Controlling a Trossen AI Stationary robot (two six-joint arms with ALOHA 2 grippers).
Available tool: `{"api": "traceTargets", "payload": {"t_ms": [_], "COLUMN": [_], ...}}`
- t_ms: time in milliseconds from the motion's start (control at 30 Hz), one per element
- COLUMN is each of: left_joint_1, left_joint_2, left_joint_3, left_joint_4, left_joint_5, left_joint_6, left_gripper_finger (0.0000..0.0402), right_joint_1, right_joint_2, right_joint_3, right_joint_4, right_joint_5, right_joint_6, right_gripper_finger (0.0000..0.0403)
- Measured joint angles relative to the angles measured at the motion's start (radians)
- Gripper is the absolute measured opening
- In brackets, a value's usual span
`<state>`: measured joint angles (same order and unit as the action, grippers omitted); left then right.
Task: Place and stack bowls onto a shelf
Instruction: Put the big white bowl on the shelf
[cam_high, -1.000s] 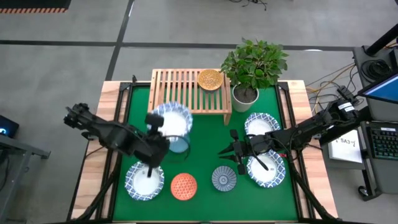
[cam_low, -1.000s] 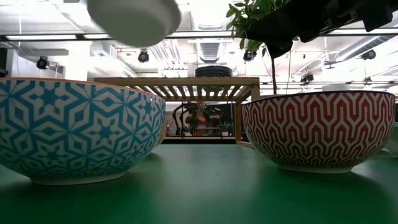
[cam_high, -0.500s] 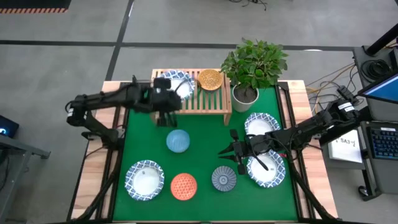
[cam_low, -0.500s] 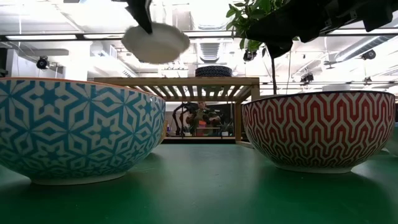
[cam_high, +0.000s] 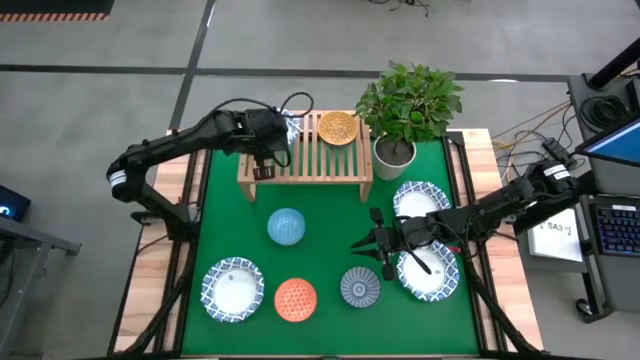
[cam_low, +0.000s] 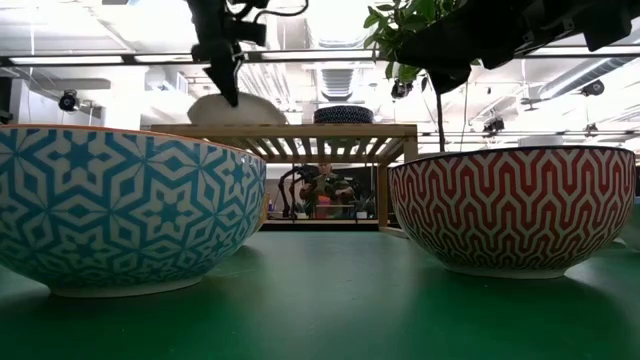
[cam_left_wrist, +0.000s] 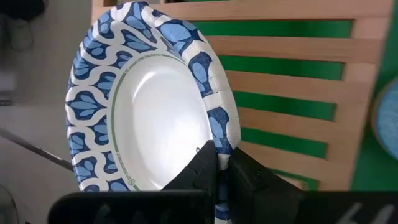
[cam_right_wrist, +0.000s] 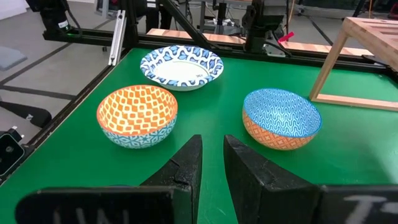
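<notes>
My left gripper is over the left end of the light-wood shelf, shut on a white bowl with a blue patterned rim. In the low view the bowl sits at the shelf's top rail. A yellow-orange bowl rests on the shelf's right end. A blue bowl, a white bowl, a red-orange bowl and a grey-blue bowl stand on the green mat. My right gripper waits near the mat's middle right, open by a narrow gap and empty. My left gripper pinches the white bowl's rim between its two fingers, one finger inside the bowl and one outside. The fingers come from above, pointing down. The bowl is upright, with its underside at the shelf's slatted top.
A potted plant stands at the shelf's right end. Two more white patterned bowls lie on the mat under my right arm. The mat's middle is bare.
My left gripper has carried the white bowl from above the blue bowl toward the table's far edge. It has then gone down, with the bowl now at the left end of the shelf top. The blue bowl now shows uncovered.
</notes>
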<state>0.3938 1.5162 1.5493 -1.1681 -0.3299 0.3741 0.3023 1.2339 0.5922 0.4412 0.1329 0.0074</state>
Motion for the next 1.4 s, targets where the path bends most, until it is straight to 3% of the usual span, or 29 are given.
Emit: {"api": "traceTargets", "payload": {"t_ms": [300,667,933,1200,1300,1400], "left_joint_1": [0.001,-0.002,-0.031,-0.165,-0.258,-0.339], "left_joint_2": [0.001,0.001,-0.006,-0.079,-0.127,-0.167], "left_joint_3": [-0.028,-0.027,-0.027,-0.037,-0.046,-0.048], "left_joint_4": [0.068,0.063,-0.076,-0.136,-0.098,-0.061], "left_joint_5": [0.000,0.001,0.014,0.274,0.244,0.118], "left_joint_6": [0.013,-0.016,-0.138,-0.305,-0.316,-0.315], "left_gripper_finger": [0.0012,0.0134,0.0196,0.0198,0.0195,0.0191], "right_joint_1": [0.000,0.000,0.001,0.037,0.063,0.078], "right_joint_2": [0.000,0.000,0.000,0.048,0.090,0.133], "right_joint_3": [0.000,0.000,0.000,0.000,0.003,0.020], "right_joint_4": [0.000,-0.002,-0.002,0.005,0.010,0.009], "right_joint_5": [0.001,0.001,0.001,0.021,0.070,0.077], "right_joint_6": [0.005,0.023,0.095,0.275,0.323,0.341], "right_gripper_finger": [0.0057,0.0057,0.0057,0.0057,0.0057,0.0057]}}
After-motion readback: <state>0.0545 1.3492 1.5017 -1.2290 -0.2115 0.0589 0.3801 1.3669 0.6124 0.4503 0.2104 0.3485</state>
